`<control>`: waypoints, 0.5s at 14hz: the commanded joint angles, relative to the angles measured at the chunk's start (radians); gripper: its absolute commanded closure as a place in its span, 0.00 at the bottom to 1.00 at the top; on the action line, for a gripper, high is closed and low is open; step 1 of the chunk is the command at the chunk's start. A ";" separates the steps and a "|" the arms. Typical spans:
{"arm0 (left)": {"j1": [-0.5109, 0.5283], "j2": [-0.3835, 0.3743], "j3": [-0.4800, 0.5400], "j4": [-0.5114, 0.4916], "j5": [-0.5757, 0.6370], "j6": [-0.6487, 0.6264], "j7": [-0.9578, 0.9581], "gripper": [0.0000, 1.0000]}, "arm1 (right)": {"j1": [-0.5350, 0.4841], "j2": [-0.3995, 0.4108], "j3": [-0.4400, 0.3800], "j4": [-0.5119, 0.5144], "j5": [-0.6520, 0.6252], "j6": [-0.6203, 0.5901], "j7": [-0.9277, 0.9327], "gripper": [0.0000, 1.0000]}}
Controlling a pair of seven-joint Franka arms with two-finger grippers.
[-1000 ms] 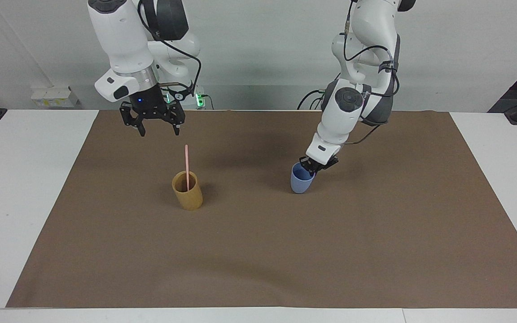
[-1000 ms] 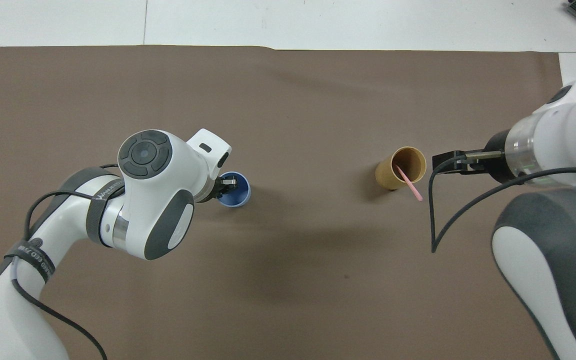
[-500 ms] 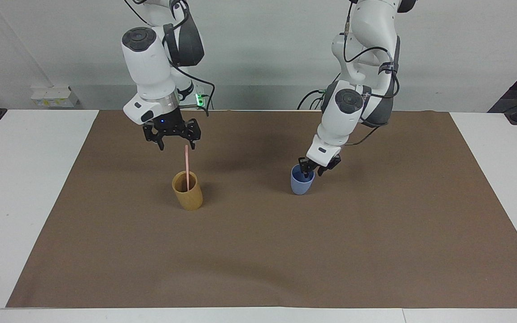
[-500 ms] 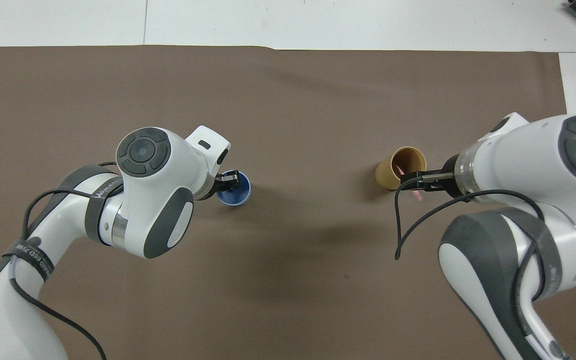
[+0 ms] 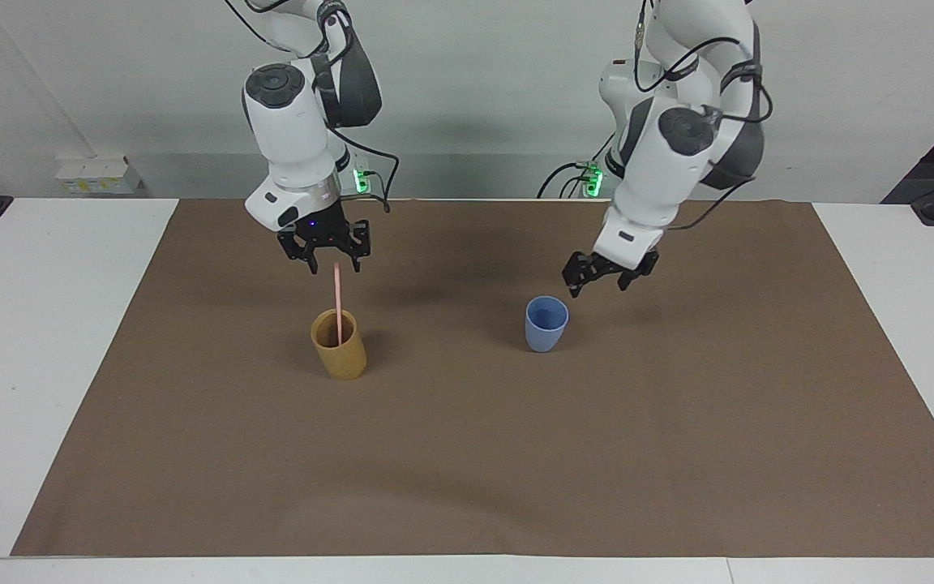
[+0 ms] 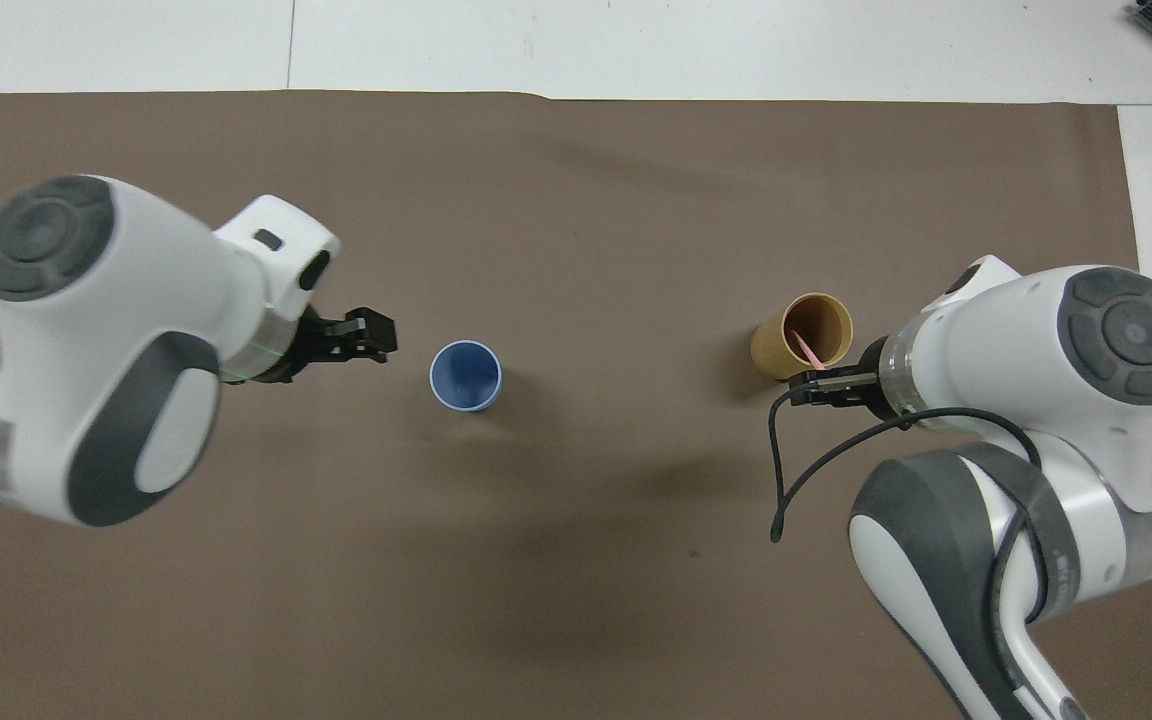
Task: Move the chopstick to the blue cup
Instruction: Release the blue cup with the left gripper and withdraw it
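The pale-pink chopstick (image 5: 338, 302) stands nearly upright in the tan-brown cup (image 5: 339, 350), rising well above the cup's rim. My right gripper (image 5: 334, 263) hangs right at the stick's top end. It is open, with a finger on either side of the tip. In the overhead view this gripper (image 6: 816, 386) covers most of the chopstick (image 6: 803, 348) by the tan cup (image 6: 794, 350). The blue cup (image 5: 546, 324) (image 6: 465, 377) stands upright with nothing in it. My left gripper (image 5: 598, 283) (image 6: 373, 336) hovers open over the mat beside it, toward the left arm's end.
A brown mat (image 5: 467, 454) covers most of the white table (image 5: 29, 324). The two cups stand side by side on it, about a cup's height apart several times over. White sockets (image 5: 98, 174) sit by the wall.
My left gripper let go of the blue cup's rim, opened and lifted away toward its own end. My right gripper came down and across until its fingers flank the chopstick's top.
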 commanded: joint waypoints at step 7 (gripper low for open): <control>0.337 -0.074 0.002 0.091 0.007 -0.249 0.438 0.00 | 0.000 -0.040 -0.001 -0.063 0.010 0.053 0.005 0.52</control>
